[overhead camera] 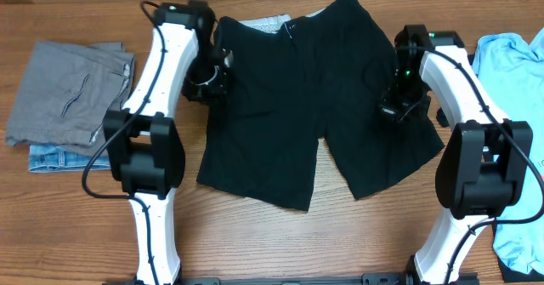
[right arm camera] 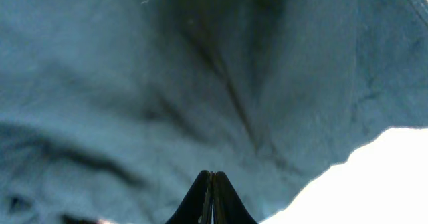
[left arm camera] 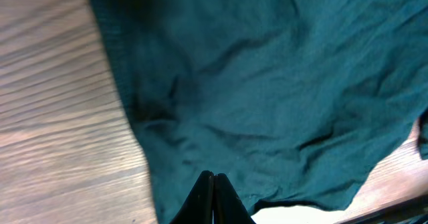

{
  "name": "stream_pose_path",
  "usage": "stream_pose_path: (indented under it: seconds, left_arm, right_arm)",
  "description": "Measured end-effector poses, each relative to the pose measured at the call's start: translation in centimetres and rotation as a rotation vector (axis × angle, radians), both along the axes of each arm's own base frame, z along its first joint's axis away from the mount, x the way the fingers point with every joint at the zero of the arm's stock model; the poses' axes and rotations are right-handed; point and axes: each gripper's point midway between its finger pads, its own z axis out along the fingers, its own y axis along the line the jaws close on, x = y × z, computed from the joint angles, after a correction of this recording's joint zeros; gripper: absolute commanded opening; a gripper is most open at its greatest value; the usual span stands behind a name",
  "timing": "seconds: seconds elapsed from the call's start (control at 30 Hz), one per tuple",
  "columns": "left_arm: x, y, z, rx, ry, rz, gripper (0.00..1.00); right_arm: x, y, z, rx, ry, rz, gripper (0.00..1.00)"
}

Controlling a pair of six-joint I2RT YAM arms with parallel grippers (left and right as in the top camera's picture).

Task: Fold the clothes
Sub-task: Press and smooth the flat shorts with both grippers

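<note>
Black shorts (overhead camera: 289,89) flat ctr, grey pile (overhead camera: 59,94) L, blue tee (overhead camera: 514,68) R

Robot lab workbench: wood-grain table (overhead camera: 340,242), two white arms (overhead camera: 161,72), clothes (overhead camera: 289,89) laid out between.

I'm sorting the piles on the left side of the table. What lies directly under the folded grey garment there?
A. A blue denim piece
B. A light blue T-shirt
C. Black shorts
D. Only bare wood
A: a strip of blue denim pokes out beneath the near edge of the grey garment, while the black shorts and the light blue T-shirt lie apart from it.
</note>
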Motion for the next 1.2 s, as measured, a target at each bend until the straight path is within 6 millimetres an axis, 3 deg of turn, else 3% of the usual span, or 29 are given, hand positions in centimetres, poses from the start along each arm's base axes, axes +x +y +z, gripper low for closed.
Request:
stream_pose_path:
  seconds: [0.2, 0.37, 0.5, 0.77, 1.03, 1.17, 1.2]
  left_arm:
    - [-0.4, -0.9, -2.1, 0.024, 0.041, -0.031, 0.04]
    - [-0.5, -0.7, -2.6, 0.108, 0.044, -0.001, 0.04]
    - [-0.9, -0.6, -3.6, 0.146, 0.055, 0.026, 0.04]
    - [-3.0, -0.7, -5.7, 0.157, 0.134, 0.048, 0.04]
    - [-4.2, -5.6, -4.7, 0.061, 0.128, -0.023, 0.04]
    - [-6.4, -8.3, -1.8, 0.036, 0.121, -0.092, 0.04]
    - [-7.1, -9.5, -0.5, 0.02, 0.095, -0.125, 0.04]
  right_arm:
    - [-0.1, -1.8, -2.7, -0.007, -0.019, -0.063, 0.04]
    - [0.0, -4.0, -4.7, -0.012, -0.055, -0.127, 0.04]
    - [0.2, -5.1, -5.3, -0.013, -0.079, -0.154, 0.04]
    - [3.1, -7.1, -5.5, -0.057, -0.201, -0.155, 0.04]
    - [6.9, -12.2, -4.9, -0.102, -0.39, -0.18, 0.04]
    - [7.8, -13.6, -4.3, -0.098, -0.433, -0.155, 0.04]
    - [8.4, -13.6, -3.4, -0.089, -0.431, -0.127, 0.04]
